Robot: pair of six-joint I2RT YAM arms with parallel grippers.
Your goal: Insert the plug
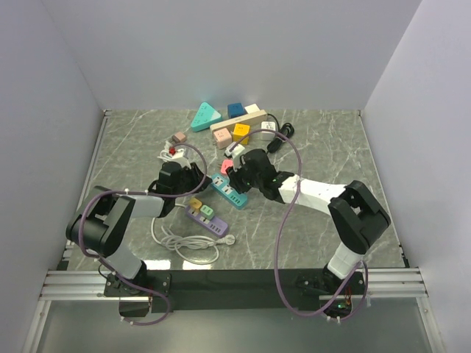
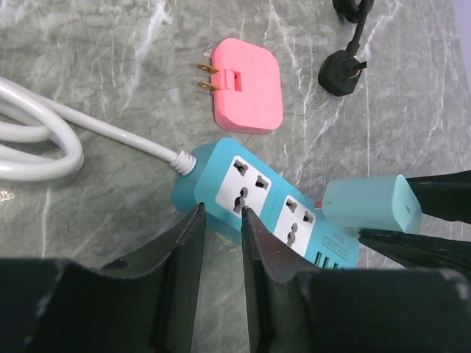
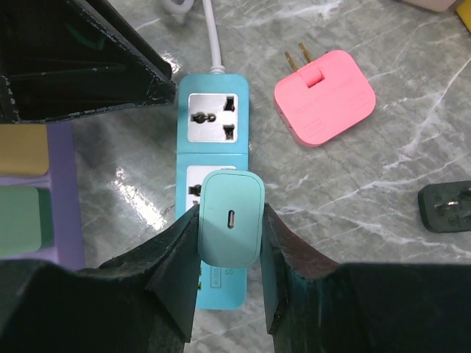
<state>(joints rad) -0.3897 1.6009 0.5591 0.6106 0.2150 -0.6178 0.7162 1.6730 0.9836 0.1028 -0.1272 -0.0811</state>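
A teal power strip [image 1: 230, 193] lies mid-table, and it shows in the left wrist view [image 2: 254, 193] and the right wrist view [image 3: 213, 110] too. My right gripper [image 3: 230, 215] is shut on a mint-green charger plug [image 3: 230, 219], which it holds over the strip's second socket. The prongs are hidden. The plug also shows in the left wrist view [image 2: 372, 204]. My left gripper [image 2: 222, 213] is nearly closed, with a narrow gap and nothing between the fingers. Its tips are at the strip's cord-end edge. In the top view the left gripper [image 1: 194, 179] and right gripper [image 1: 237, 178] flank the strip.
A pink flat plug [image 2: 244, 84] lies just beyond the strip. A black plug [image 2: 342, 73] lies farther right. A purple strip [image 1: 207, 220] with yellow and green adapters sits nearer me beside a coiled white cable [image 1: 188, 243]. Several adapters and a beige strip [image 1: 234, 132] are at the back.
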